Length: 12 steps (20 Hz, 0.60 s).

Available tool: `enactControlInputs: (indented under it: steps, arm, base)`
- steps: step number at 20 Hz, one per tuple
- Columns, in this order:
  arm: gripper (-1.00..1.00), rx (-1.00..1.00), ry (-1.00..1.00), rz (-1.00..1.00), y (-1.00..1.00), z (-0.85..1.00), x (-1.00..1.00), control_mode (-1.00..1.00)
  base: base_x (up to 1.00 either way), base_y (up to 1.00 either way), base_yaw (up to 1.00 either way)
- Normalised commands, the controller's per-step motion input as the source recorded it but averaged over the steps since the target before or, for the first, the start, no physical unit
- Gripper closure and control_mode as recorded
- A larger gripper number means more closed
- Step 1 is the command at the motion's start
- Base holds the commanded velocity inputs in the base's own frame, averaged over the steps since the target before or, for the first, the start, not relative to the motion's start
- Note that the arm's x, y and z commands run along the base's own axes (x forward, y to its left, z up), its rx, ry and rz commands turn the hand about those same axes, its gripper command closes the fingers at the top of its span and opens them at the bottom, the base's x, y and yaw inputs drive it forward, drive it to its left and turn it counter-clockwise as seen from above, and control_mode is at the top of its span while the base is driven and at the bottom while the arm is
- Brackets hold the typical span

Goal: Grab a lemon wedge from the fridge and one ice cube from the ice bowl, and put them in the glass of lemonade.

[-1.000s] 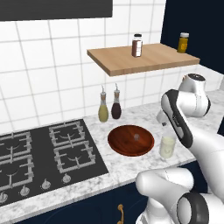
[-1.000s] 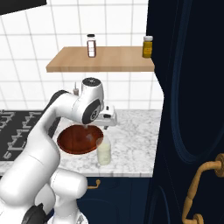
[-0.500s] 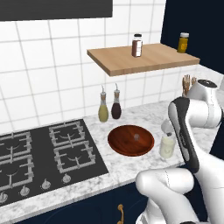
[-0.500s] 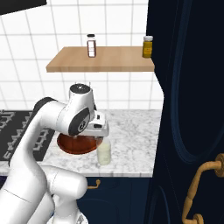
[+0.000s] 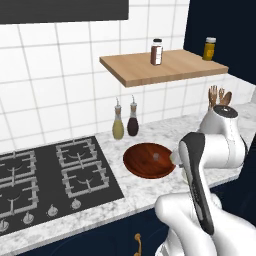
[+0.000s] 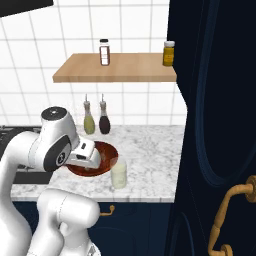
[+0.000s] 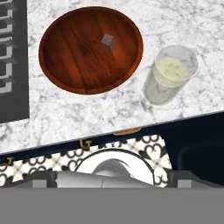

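The ice cube (image 7: 107, 41) is seen in the upper centre of the hand view, inside the ice bowl (image 7: 57, 70) on the worktop (image 7: 183, 22). The glass of lemonade (image 7: 169, 75) is located just right of the bowl. The jaws are open and empty.

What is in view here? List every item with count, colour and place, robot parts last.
ice bowl: one, dark red-brown wood, on the marble counter beside the hob.
ice cube: one, pale grey, inside the bowl.
glass of lemonade: one, clear with pale yellowish liquid, right of the bowl in the hand view.
stoppered bottles: two, olive and dark brown, against the tiles.
wooden shelf: one, light brown, on the wall.
jars: two, one dark, one amber, on the shelf.
gas hob: one, black, left of the bowl.
utensils: brown, behind the arm.
arm: one, white, above the counter edge.
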Motion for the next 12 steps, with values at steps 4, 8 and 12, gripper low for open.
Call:
enactControlInputs:
  steps: [4, 8, 12]
  arm:
    - [-1.0, 0.0, 0.0, 0.0, 0.0, 0.0, 0.0, -1.0]
    - [-1.0, 0.0, 0.0, 0.0, 0.0, 0.0, -0.07, 1.0]
    - [-1.0, 0.0, 0.0, 0.0, 0.0, 0.0, 0.0, 1.0]
  base:
    - [0.0, 0.0, 0.0]
    - [-0.34, 0.09, 0.0]
    - [-1.0, 0.5, -0.34]
